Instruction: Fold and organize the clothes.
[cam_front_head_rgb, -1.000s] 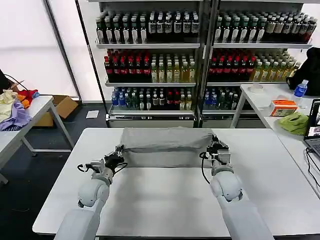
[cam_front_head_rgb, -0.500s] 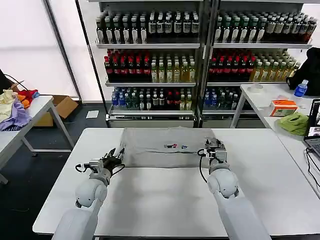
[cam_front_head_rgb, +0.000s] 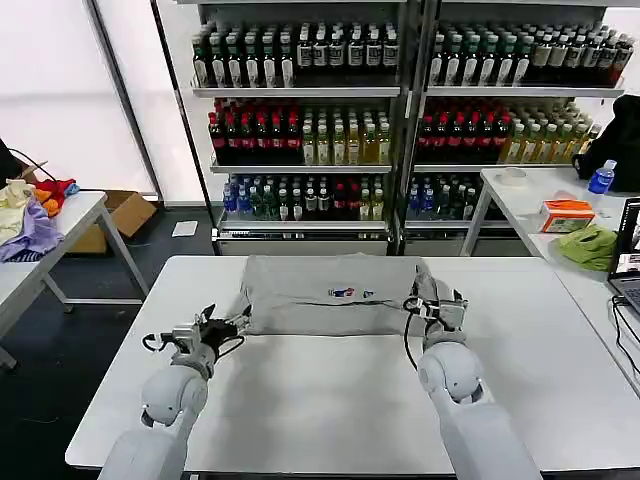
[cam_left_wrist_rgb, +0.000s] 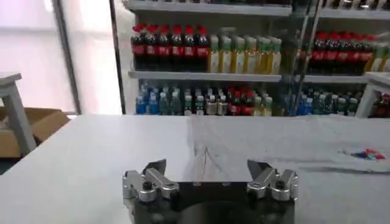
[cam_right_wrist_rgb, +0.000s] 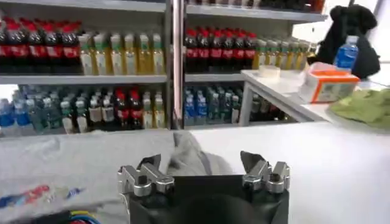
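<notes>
A light grey shirt (cam_front_head_rgb: 320, 280) lies folded flat at the far middle of the white table (cam_front_head_rgb: 330, 400), its small multicolour chest print (cam_front_head_rgb: 350, 293) facing up. My left gripper (cam_front_head_rgb: 232, 322) hovers open just off the shirt's near left corner, holding nothing. In the left wrist view the shirt's left edge reaches up between the gripper's fingers. My right gripper (cam_front_head_rgb: 436, 290) stands open at the shirt's right edge. The right wrist view has a raised fold of the shirt (cam_right_wrist_rgb: 189, 155) just ahead of that gripper (cam_right_wrist_rgb: 200, 161), and the print (cam_right_wrist_rgb: 36, 196) off to one side.
Shelves of bottles (cam_front_head_rgb: 330, 110) stand behind the table. A side table on the right holds a lime-green cloth (cam_front_head_rgb: 588, 245), an orange box (cam_front_head_rgb: 566, 213) and a bottle (cam_front_head_rgb: 600, 180). A left table carries coloured garments (cam_front_head_rgb: 30, 215). The near half of the white table is bare.
Both grippers held the shirt's edge up, laid it down folded with the print showing, and let go. The left gripper has drawn back toward the near left.
</notes>
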